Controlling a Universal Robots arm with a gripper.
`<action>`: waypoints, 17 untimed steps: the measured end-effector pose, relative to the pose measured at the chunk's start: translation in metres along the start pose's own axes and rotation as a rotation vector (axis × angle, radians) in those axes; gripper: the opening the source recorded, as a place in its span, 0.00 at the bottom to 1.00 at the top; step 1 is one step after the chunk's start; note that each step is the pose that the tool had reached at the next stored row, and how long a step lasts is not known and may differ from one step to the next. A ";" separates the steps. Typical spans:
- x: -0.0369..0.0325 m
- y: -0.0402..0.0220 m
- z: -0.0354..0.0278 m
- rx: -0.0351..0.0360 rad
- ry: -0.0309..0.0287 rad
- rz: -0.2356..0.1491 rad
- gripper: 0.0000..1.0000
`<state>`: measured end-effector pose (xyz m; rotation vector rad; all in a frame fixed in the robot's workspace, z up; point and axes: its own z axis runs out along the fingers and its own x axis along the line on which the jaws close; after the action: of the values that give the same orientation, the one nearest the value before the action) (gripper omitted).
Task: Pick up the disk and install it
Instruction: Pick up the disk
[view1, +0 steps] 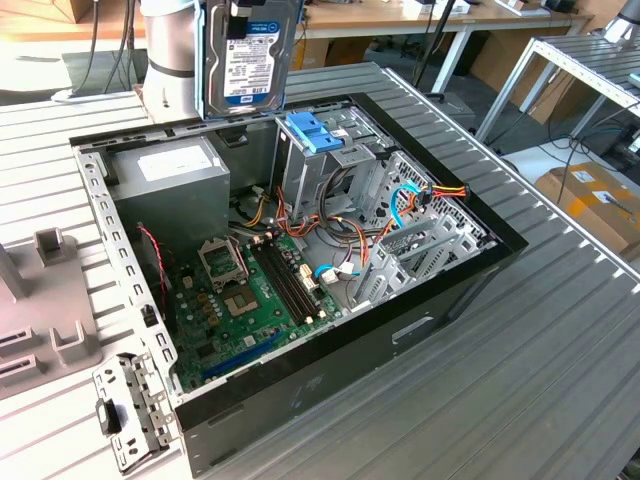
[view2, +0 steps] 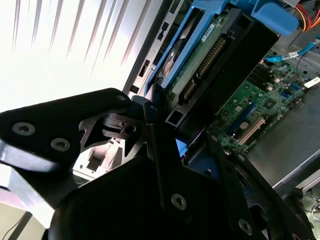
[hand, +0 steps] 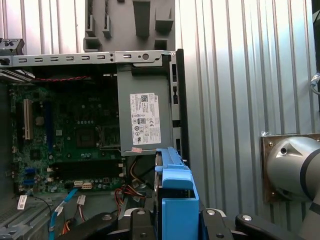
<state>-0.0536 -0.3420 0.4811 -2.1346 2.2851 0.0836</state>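
Observation:
The disk (view1: 250, 55) hangs upright above the back of the open computer case (view1: 455, 200), its white-and-blue label facing the exterior view and a light blue carrier around its edges. My gripper (hand: 175, 222) is shut on the disk (hand: 176, 192), with black fingers (hand: 212, 220) pressing on either side of the blue carrier. The second wrist view shows the disk (view2: 210, 55) from its circuit-board side, with the motherboard (view2: 260, 100) beyond it. The metal drive cage with its blue latch (view1: 310, 130) stands just below the held disk, toward the exterior view's right.
Inside the case lie the green motherboard (view1: 250, 290), a grey power supply (view1: 165, 170) and bundles of cables (view1: 400, 215). The arm's silver column (view1: 170, 40) stands behind the case. A grey moulded tray (view1: 40, 300) and a metal bracket (view1: 125, 410) lie at the exterior view's left.

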 end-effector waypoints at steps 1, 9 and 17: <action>0.0001 0.0000 0.0000 0.0000 -0.0001 0.000 0.36; 0.0009 -0.0001 0.0000 0.0001 0.0000 0.000 0.36; 0.0027 -0.0002 -0.0001 0.0001 -0.0001 0.000 0.36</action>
<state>-0.0536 -0.3447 0.4810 -2.1345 2.2850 0.0837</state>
